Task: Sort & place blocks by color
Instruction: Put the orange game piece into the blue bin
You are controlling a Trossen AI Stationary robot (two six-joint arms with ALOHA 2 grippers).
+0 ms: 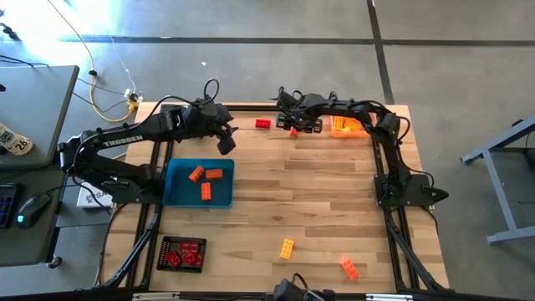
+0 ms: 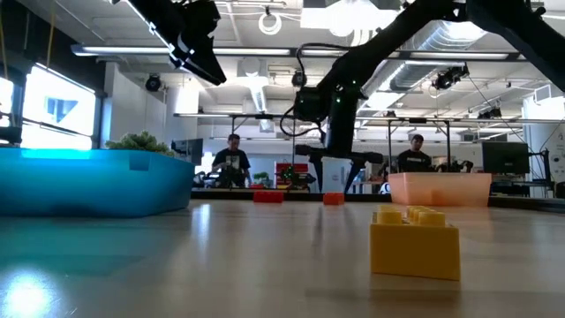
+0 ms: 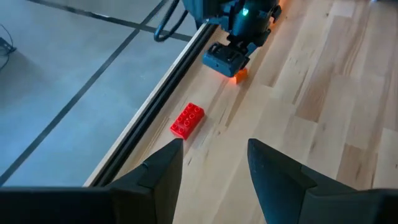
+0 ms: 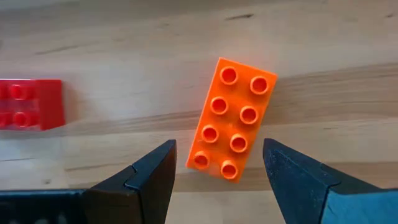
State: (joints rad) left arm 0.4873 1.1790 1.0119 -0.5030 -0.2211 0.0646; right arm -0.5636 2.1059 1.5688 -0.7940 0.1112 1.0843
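A small orange studded plastic brick [image 4: 232, 118] lies flat on the pale wooden table [image 1: 318, 201], at the centre of the right wrist view, between the spread, empty fingers of the right gripper [image 4: 217, 171], which hangs directly over it. In the high view this is near the table's top edge, just right of centre [image 1: 294, 130]. Just left of it there lies a red studded brick [image 1: 262, 124], untouched.

The left gripper [image 1: 226, 144] hovers above the table at upper left of the high view, its fingers parted and holding nothing, looking toward that red brick [image 3: 187, 120].

Sorting looks partly done. Three orange bricks sit in the blue plastic tray [image 1: 177, 196] at left, red bricks fill the small black tray [image 1: 161, 244] at lower left, and the translucent orange-tinted bin [image 1: 348, 125] at upper right holds something that cannot be made out. Still loose are the orange and red bricks at the top edge, a yellow studded brick [image 1: 287, 247] and another orange brick [image 1: 349, 268] near the bottom edge.

Nothing blocks the orange brick. The red one lies near, and the two grippers work close together there, so a clash seems the main risk.
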